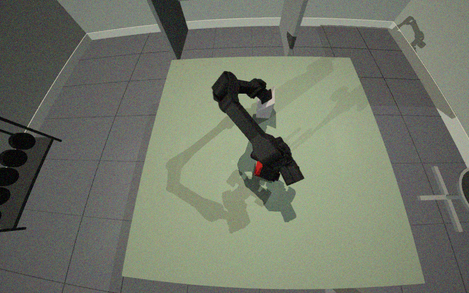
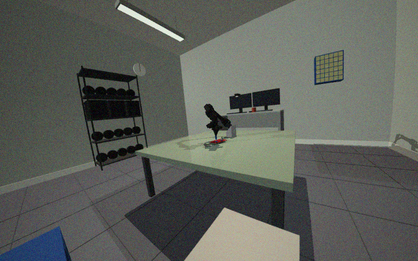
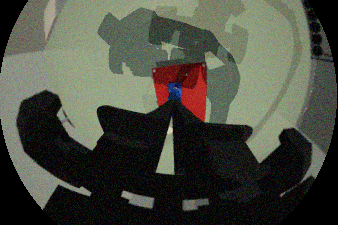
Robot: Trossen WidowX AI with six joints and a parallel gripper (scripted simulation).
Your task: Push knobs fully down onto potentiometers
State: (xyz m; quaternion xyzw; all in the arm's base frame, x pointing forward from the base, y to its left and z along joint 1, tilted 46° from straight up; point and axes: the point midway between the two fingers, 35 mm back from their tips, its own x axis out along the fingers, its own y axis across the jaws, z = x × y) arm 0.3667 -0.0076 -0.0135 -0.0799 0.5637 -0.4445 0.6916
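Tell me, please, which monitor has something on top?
The smaller monitor: a small dark thing sits on its top edge; the wider monitor's is bare.
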